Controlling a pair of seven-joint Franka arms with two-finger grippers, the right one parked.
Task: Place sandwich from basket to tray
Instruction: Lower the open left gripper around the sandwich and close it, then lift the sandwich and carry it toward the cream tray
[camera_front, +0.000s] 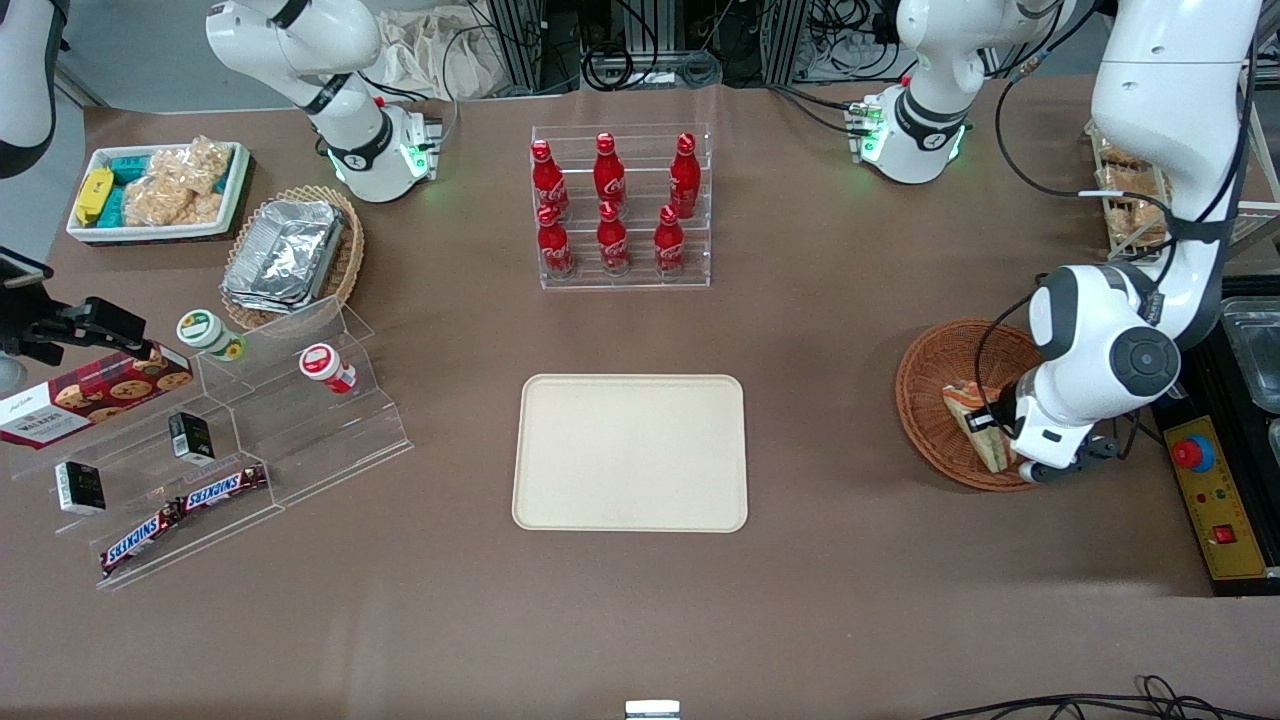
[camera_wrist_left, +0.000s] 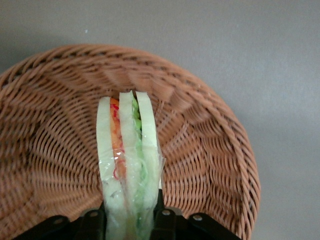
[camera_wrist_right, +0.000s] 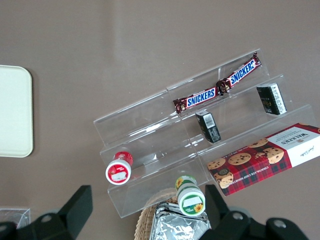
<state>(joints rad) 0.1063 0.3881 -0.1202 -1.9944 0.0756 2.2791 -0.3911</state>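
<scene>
We see the left gripper (camera_wrist_left: 131, 220) down in the round brown wicker basket (camera_front: 930, 400), w/ its fingers (camera_wrist_left: 92, 222) squeezed on both sides of the wrapped sandwich (camera_wrist_left: 129, 165). The sandwich stands on edge inside the basket, w/ pale bread and green & orange-red filling showing. The basket sits toward the working arm's end of the table. The cream tray (camera_front: 630, 452) lies flat, well apart from the basket, nearer the front camera than the rack of red cola bottles (camera_front: 615, 205).
</scene>
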